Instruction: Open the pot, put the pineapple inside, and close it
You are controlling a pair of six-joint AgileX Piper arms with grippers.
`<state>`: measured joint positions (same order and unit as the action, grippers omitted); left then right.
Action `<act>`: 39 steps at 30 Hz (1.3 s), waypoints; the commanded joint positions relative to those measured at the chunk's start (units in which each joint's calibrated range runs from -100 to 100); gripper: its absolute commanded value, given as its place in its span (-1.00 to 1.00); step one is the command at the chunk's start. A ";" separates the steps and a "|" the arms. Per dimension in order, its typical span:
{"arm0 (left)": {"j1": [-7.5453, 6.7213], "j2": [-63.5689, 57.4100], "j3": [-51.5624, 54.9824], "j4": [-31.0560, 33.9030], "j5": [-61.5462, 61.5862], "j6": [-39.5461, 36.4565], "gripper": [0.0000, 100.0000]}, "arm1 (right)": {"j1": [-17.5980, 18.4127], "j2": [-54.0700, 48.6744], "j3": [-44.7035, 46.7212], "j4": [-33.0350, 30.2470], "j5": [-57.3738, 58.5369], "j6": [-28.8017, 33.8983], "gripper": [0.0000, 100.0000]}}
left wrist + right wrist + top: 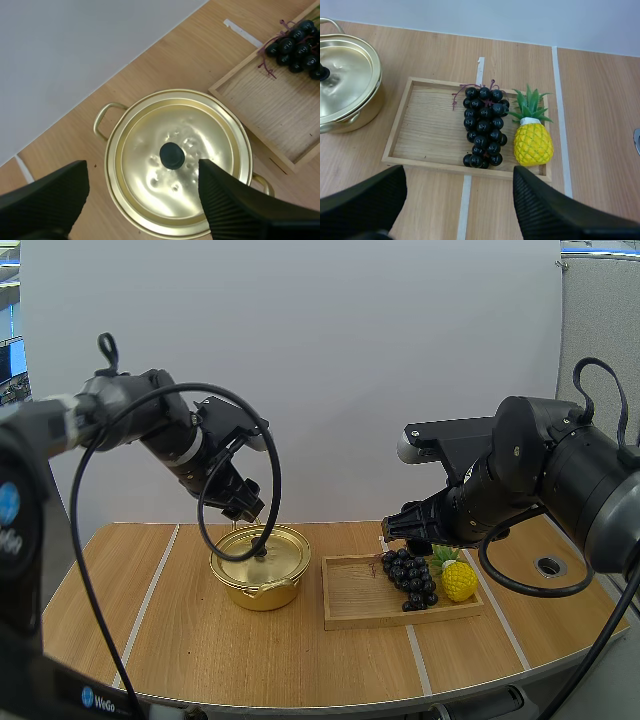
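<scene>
Two WeGo labels (98, 700); pot (256, 590) lidded.

The round metal pot (258, 585) is shiny gold, its lid knob (172, 155) black. The plastic pineapple (533, 145) is yellow, green-leaved; the grape bunch (484, 127) black; the wooden tray (427, 130) pale-grained.

Pale wooden table (300, 650) before plain white wall (350, 360)
</scene>
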<state>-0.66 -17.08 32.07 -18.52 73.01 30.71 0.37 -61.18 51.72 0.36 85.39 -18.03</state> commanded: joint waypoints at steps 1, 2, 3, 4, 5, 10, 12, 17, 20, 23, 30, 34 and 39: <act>-1.60 3.45 -2.68 -0.33 2.84 0.33 1.00 | -0.24 -0.07 -0.43 0.38 -0.99 0.01 1.00; -2.29 4.60 -3.16 0.18 2.63 0.33 1.00 | -0.24 -0.07 -0.43 0.38 -0.99 0.01 1.00; -2.89 5.69 -3.76 0.67 2.29 -0.17 1.00 | -0.24 -0.07 -0.43 0.38 -0.99 0.01 1.00; -3.35 6.83 -4.44 1.18 1.85 -0.65 1.00 | -0.24 -0.07 -0.43 0.38 -0.99 0.01 1.00; -3.68 7.80 -5.01 1.28 1.85 -0.92 1.00 | -0.24 -0.07 -0.43 0.38 -0.99 0.01 1.00; -4.08 13.56 -8.16 2.39 3.55 -1.71 1.00 | -0.24 -0.07 -0.43 0.38 -0.99 0.01 1.00; -4.08 15.65 -9.14 4.26 3.69 -2.73 1.00 | -0.24 -0.07 -0.43 0.38 -0.99 0.01 1.00; -4.08 19.11 -9.42 6.90 3.69 -3.34 1.00 | -0.24 -0.07 -0.43 0.38 -0.99 0.01 1.00; -4.08 20.44 -9.42 7.28 3.69 -3.40 1.00 | -0.24 -0.07 -0.43 0.38 -0.99 0.01 1.00; -4.08 21.52 -9.61 7.18 3.88 -3.40 1.00 | -0.24 -0.07 -0.43 0.38 -0.99 0.01 1.00; -4.08 24.05 -9.75 7.18 3.69 -3.40 1.00 | -0.24 -0.07 -0.43 0.38 -0.99 0.01 1.00; -4.08 24.98 -9.75 7.09 4.10 -3.40 1.00 | -0.24 -0.07 -0.43 0.38 -0.99 0.01 1.00; -4.08 25.32 -9.75 7.09 4.80 -3.40 1.00 | -0.24 -0.07 -0.43 0.38 -0.99 0.01 1.00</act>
<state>-4.45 7.59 22.41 -11.64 76.96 27.57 0.37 -61.18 51.72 0.47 85.39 -18.03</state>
